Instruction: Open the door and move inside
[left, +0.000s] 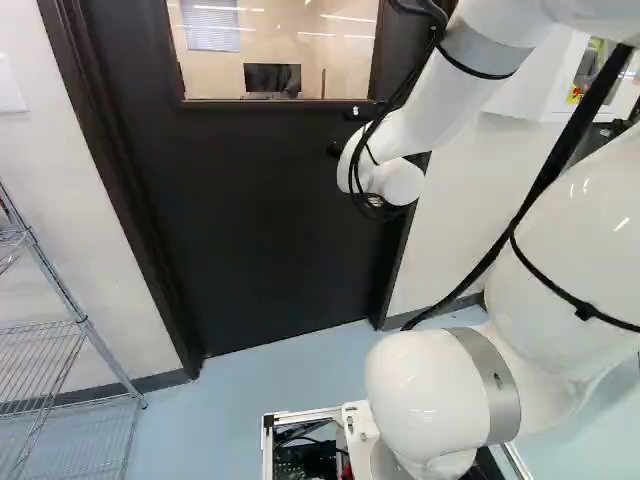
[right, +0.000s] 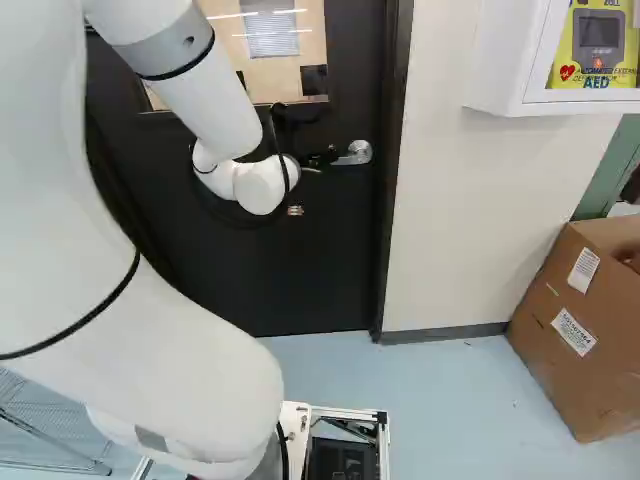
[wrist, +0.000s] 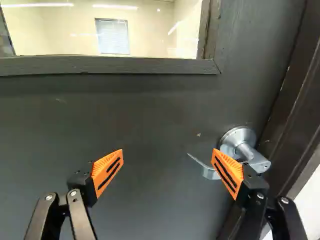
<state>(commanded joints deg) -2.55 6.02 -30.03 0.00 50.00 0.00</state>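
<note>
We're holding our jaws wide open by the handle, gripping nothing; the door is standing closed, so opening and entering are both awaiting us.

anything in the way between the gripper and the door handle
Nothing else visible stands between the gripper and the door handle. Only the gripper's own finger nearer the door frame covers part of the handle in the wrist view, the lever's free end showing past its inner side; whether they touch, I can't tell.
</note>
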